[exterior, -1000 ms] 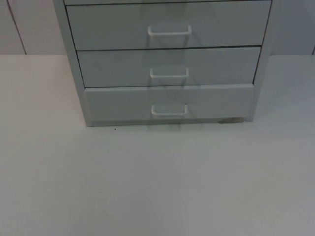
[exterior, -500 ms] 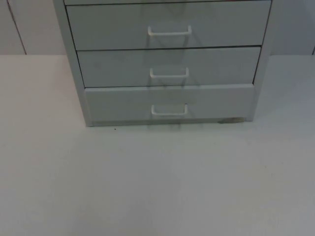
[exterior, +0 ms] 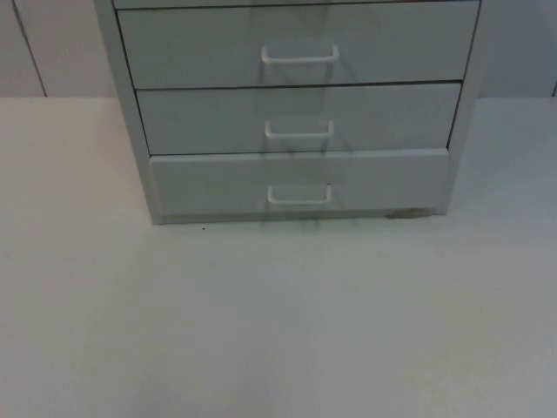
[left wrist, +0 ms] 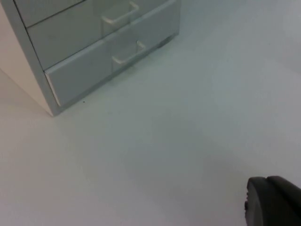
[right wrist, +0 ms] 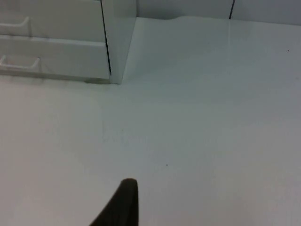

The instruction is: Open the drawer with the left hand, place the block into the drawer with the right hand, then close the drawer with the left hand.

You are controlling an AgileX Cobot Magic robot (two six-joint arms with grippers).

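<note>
At least four drawers in the cabinet [exterior: 129,131], upper centre of top view, all shut but the lowest, which stands out slightly. Lowest drawer [exterior: 218,183] sits at table [exterior: 278,331] level, its handle [exterior: 299,194] mid-front, untouched. No change vs 1 s ago: same fronts, same bare tabletop, so task hasn't started & opening is probably the 1st step, block after. Left gripper [left wrist: 273,202] hangs over the table, well short of the cabinet; jaws shut. Right gripper [right wrist: 120,205] waits near the cabinet's right corner; jaw state can't tell.
</note>
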